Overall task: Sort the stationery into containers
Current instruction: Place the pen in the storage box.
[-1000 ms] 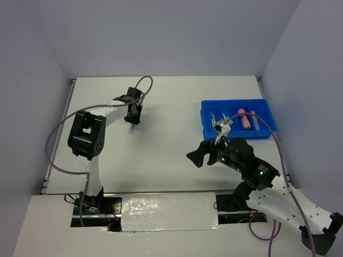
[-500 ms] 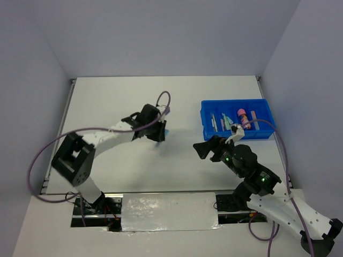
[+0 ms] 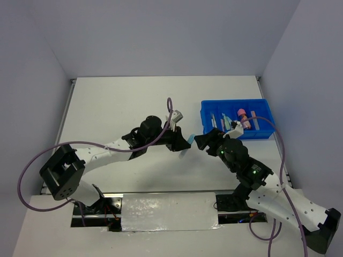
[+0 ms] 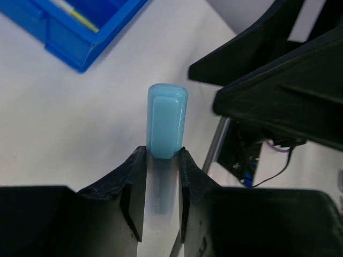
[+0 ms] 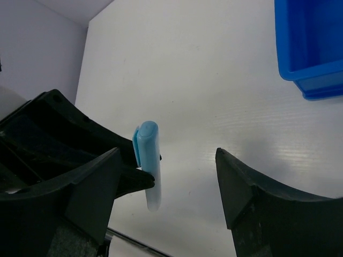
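A pale blue stick with a clear lower half (image 4: 166,120) is pinched upright between the fingers of my left gripper (image 4: 161,154), which is shut on it. In the top view this stick (image 3: 190,138) hangs above the table just left of the blue tray (image 3: 208,128). My right gripper (image 5: 169,160) stands open around the same stick (image 5: 148,155), which sits close to its left finger (image 5: 102,182). The tray holds a pink-capped bottle (image 3: 243,116), a green stick (image 3: 228,122) and other small pieces.
The two grippers meet nose to nose in the middle right of the table (image 3: 128,101). A tray corner (image 4: 75,45) shows at the upper left of the left wrist view. Purple cables (image 3: 32,171) loop off both arms.
My left arm has swung from the back middle of the table to the right, carrying the blue stick up to the right gripper. The right gripper has turned toward it and its jaws have narrowed a little.
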You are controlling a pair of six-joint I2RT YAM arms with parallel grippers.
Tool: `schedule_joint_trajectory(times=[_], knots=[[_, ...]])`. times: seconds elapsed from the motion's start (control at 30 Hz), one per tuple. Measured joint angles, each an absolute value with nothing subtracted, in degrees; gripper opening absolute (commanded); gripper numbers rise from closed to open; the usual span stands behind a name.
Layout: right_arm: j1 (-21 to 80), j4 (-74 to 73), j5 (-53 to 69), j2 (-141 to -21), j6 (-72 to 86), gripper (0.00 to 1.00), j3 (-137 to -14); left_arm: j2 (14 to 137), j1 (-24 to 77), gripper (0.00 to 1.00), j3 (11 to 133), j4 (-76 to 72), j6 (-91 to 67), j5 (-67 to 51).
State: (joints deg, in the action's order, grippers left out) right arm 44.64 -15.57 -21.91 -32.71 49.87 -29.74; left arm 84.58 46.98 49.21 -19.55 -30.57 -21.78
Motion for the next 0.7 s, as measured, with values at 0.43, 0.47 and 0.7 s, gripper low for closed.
schedule_joint_trajectory(times=[0.43,0.47,0.7], knots=[[44.66,-7.07,-16.91,-40.99,48.77,0.28,-29.56,85.36,48.86,0.0,50.28,-25.41,-33.43,-25.28],[44.64,-5.93,-16.1,-41.89,48.77,0.0,-29.56,85.38,48.88,0.03,50.28,-24.93,-33.43,-25.08],[41.87,-5.63,-15.97,-45.1,43.07,0.0,-31.35,85.89,48.88,0.99,54.72,-14.41,-33.1,-18.31]])
